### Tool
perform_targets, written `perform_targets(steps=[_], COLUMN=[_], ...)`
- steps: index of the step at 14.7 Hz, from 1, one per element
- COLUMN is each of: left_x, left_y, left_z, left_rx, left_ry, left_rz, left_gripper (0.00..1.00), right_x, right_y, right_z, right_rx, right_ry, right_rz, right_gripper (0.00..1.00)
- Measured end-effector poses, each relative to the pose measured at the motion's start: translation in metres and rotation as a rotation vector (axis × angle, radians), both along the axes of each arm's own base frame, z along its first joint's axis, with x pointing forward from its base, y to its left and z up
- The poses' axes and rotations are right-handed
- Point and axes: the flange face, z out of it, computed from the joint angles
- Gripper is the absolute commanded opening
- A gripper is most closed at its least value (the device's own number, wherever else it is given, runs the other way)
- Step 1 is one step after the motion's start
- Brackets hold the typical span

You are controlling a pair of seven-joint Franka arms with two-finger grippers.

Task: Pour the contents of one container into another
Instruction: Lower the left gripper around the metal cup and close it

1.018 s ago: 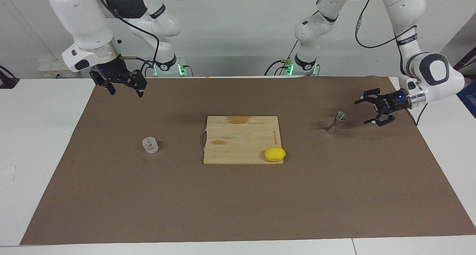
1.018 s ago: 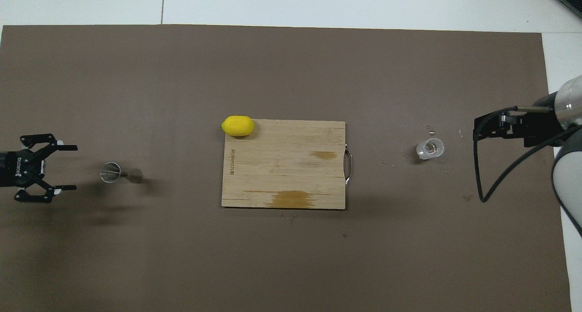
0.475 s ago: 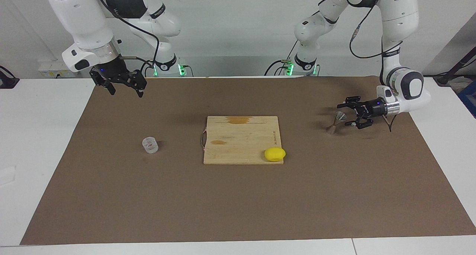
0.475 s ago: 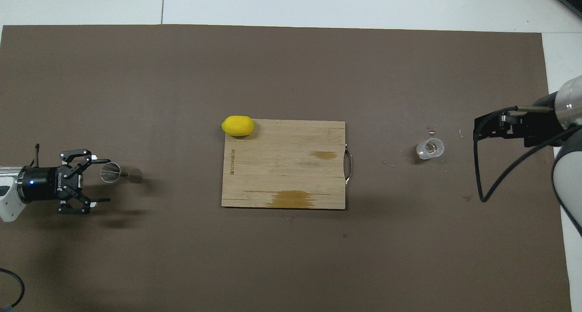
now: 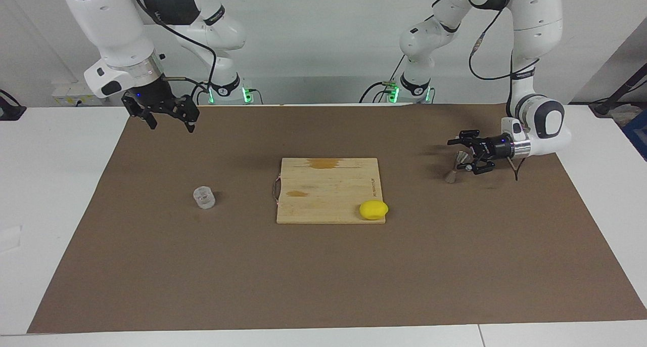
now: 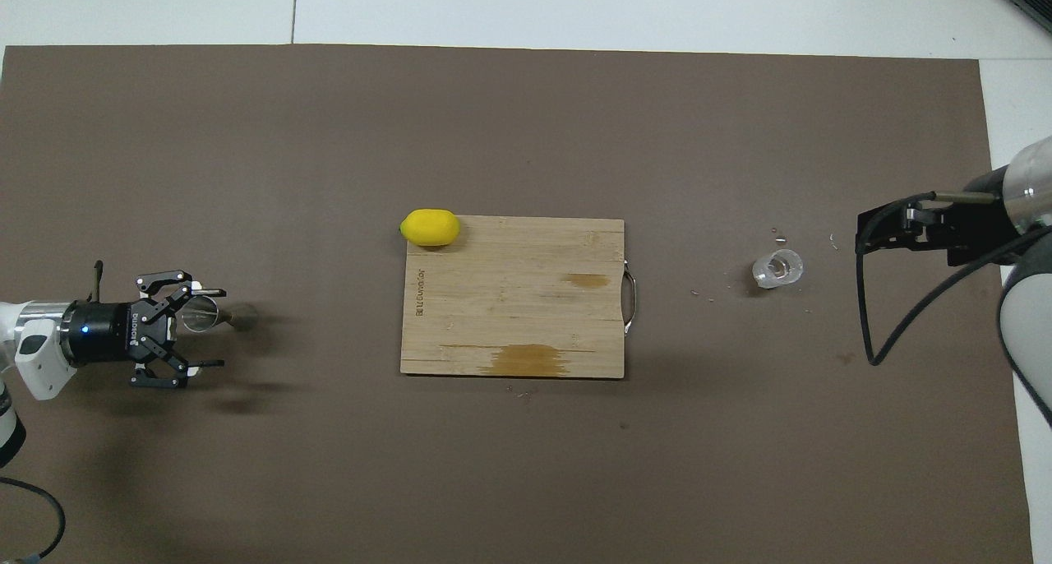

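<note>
While the left gripper point(image 5: 465, 155) sits at the jigger point(image 5: 456, 165) near the table's left-arm edge, jaws open either side of its top cone, right gripper point(image 5: 170, 118) hangs open high over the middle of the right-arm edge; glass cup point(image 5: 204, 197) stands well apart

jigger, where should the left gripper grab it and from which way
Probably at the narrow waist of the jigger, coming in level from the left arm's end of the table, as the open left gripper is already lined up. It stands upright; the cones above and below the waist should keep it from slipping.
</note>
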Motion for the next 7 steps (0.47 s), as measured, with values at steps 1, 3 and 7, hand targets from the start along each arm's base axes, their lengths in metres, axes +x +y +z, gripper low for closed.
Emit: perform_targets(steps=[1,3,7], left_x=[0.0004,0.001,0.0023], left_y=[-0.0023,-0.004,-0.0036], left_z=[0.0,0.0003,0.0032], left_rx=[-0.002,-0.003,-0.003], left_ry=[0.0,-0.001,-0.015], left_rz=[-0.004,-0.006,-0.003], left_gripper=[0.89,0.77,0.41], right_x=[0.0,0.0,0.0], right_y=[0.0,0.0,0.0], right_z=[0.0,0.0,0.0], right_rx=[0.0,0.0,0.0], right_ry=[0.0,0.0,0.0], right_rz=[0.0,0.0,0.0], right_gripper=[1.0,1.0,1.0])
